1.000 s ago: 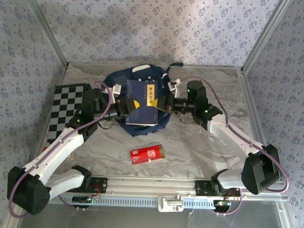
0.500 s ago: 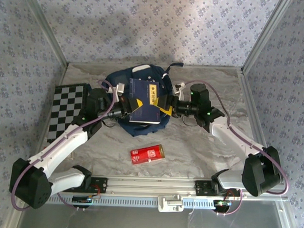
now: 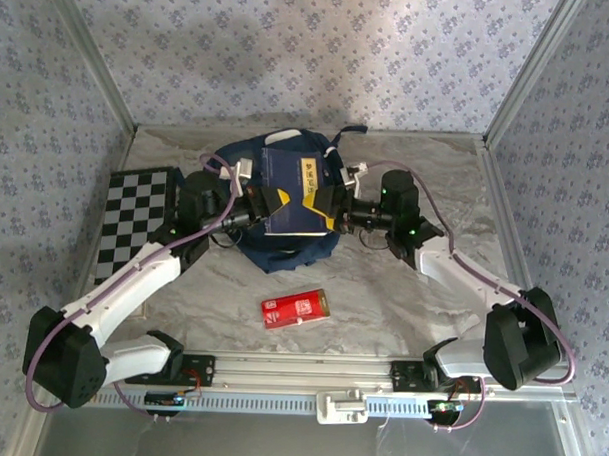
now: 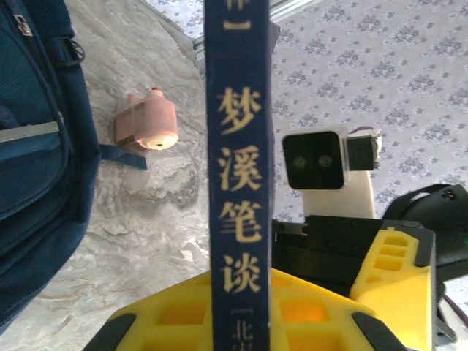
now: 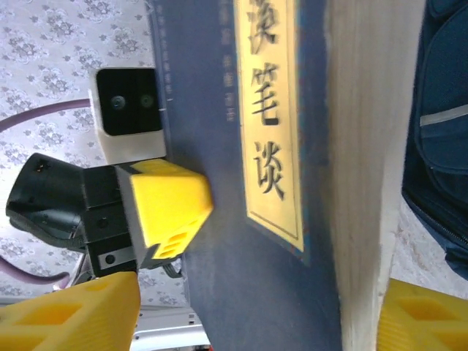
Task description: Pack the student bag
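The student bag (image 3: pixel 284 249) lies at the back middle of the table, a navy backpack, also seen as student bag (image 4: pixel 36 146) and student bag (image 5: pixel 446 110). A dark blue book (image 3: pixel 298 193) with gold lettering hangs over it. My left gripper (image 3: pixel 257 204) is shut on the book's left side; the spine of the book (image 4: pixel 238 183) stands between its yellow fingers (image 4: pixel 161 314). My right gripper (image 3: pixel 330 207) straddles the book's other side, open. Its left finger (image 5: pixel 66 314) stands off the cover of the book (image 5: pixel 241 278), and its right finger (image 5: pixel 428 322) is by the page edge.
A red box (image 3: pixel 295 309) lies on the marble top in front of the bag. A checkerboard (image 3: pixel 135 217) sits at the left wall. A small pink object (image 4: pixel 146 124) rests beside the bag. Patterned walls close in the back and sides.
The book has moved toward the back over the bag and turned a little. The right jaws have spread off it, while the left gripper keeps its hold.
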